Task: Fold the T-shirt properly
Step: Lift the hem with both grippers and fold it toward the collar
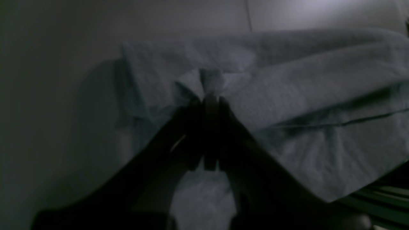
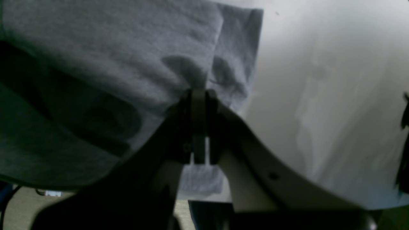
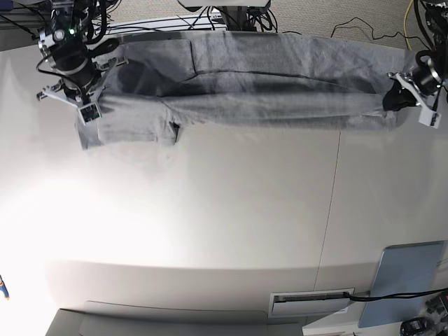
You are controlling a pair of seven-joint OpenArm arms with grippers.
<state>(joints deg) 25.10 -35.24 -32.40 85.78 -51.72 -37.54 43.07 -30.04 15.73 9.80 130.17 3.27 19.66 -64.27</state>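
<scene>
Both hands, left (image 1: 207,99) and right (image 2: 203,92), are clamped on the grey shirt (image 3: 273,108), stretched sideways across the table (image 3: 203,210).

We see soft, matt grey cloth in the T-shirt (image 3: 280,59), and a smooth, faintly glossy white surface on the table (image 3: 189,203).

Looks pale and smooth, as a table (image 3: 210,210), with a thin dark seam (image 3: 329,210) crossing one side. Bears the grey T-shirt (image 3: 280,52) along the robot's side, stretched wide, wrinkled and overlapping itself in layers.
</scene>
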